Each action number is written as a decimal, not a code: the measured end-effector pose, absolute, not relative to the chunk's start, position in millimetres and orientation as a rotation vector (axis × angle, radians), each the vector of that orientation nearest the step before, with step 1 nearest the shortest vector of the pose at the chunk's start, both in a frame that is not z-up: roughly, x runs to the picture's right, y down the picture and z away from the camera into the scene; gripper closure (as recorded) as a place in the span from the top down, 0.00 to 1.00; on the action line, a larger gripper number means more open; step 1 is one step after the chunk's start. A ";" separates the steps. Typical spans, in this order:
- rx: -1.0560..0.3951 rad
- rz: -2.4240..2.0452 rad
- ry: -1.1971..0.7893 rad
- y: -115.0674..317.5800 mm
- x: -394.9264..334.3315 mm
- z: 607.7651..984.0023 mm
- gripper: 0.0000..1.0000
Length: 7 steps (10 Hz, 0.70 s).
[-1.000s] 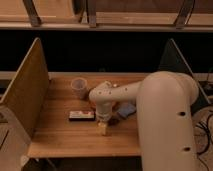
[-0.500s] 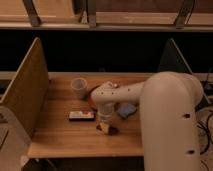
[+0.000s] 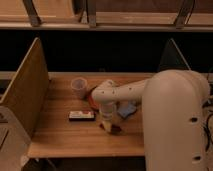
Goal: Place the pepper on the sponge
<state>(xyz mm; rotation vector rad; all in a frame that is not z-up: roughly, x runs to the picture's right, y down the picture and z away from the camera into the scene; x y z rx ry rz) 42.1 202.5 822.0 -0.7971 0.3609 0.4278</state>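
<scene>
The wooden desk (image 3: 55,140) carries 1 of each thing, closed in by 2 upright side panels, 1 on the left (image 3: 25,95) and 1 on the right (image 3: 170,57). The 1 white arm (image 3: 170,115) reaches in from the right and bends down near the desk's middle, so the gripper (image 3: 109,125) points down close to the desk's surface. Whether it is wide or narrow cannot be told, but it is most likely holding something. A small dark reddish shape at its tip is probably the pepper (image 3: 114,129), low over the desk or on it. The 1 blue-grey sponge (image 3: 127,110) lies just beside the gripper, to its right and a little further back, apart from the pepper. 1 pale cup (image 3: 79,87) stands upright at the back left. 1 orange plate (image 3: 91,98) shows partly behind the arm. 1 flat packet with a white and red top and a dark side (image 3: 81,115) lies left of the gripper.
</scene>
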 end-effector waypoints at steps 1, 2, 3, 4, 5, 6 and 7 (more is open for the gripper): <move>-0.765 0.473 0.405 191.7 55.3 816.0 0.16; -0.732 0.536 0.455 180.2 71.4 808.6 0.16; -0.714 0.572 0.479 173.5 81.8 805.2 0.16; -0.701 0.611 0.502 167.9 93.9 804.3 0.16; -0.698 0.650 0.520 163.2 106.5 806.9 0.16; -0.702 0.669 0.528 160.9 113.2 811.0 0.16; -0.706 0.676 0.532 155.8 120.1 817.9 0.16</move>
